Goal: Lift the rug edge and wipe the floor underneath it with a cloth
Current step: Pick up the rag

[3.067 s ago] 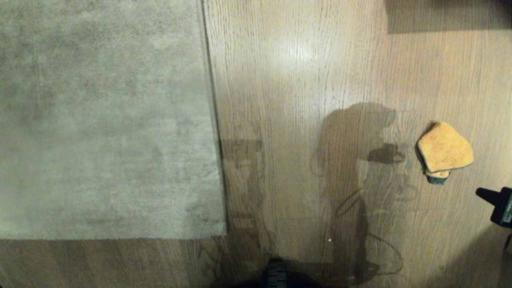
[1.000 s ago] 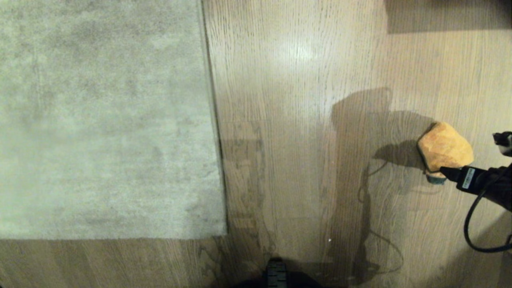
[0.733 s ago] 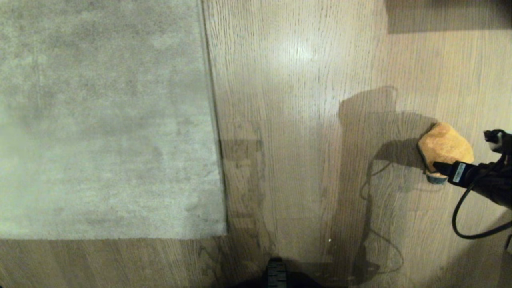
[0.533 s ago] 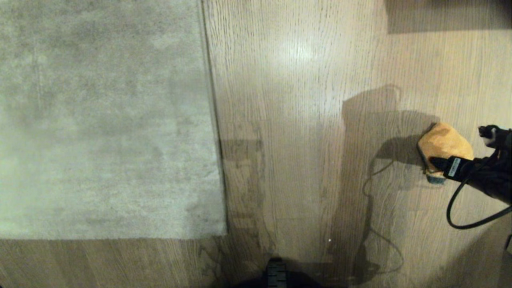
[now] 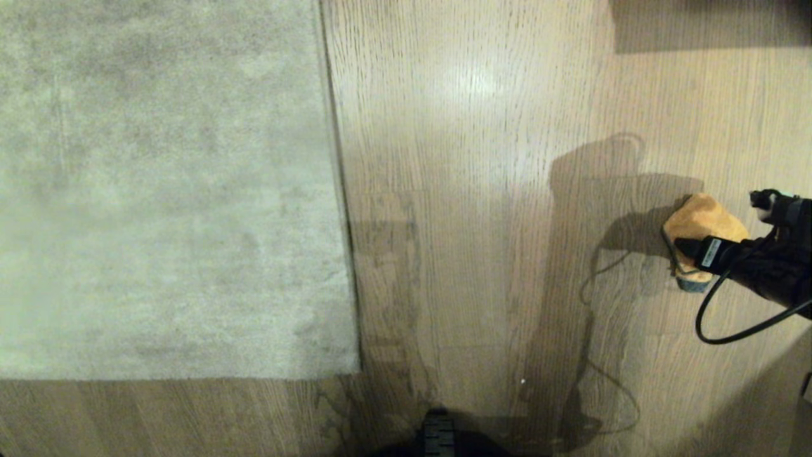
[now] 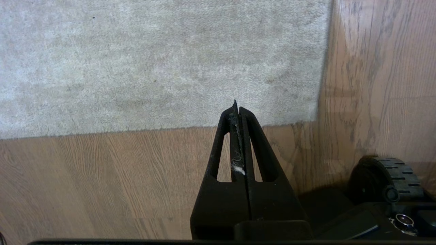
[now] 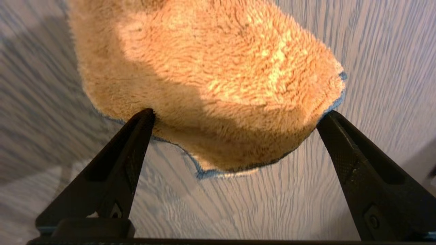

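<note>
Right gripper sits at my frame's right edge, fingers spread around the cloth. Left gripper is closed, parked.

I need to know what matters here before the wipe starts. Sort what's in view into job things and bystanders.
Job things:
- cloth, lying on the floor
- rug edge, lying flat
- right gripper, open, fingers either side of the cloth
- left gripper, shut, near the rug corner

Bystanders:
- robot base wheel
- black cable on the right arm
</note>
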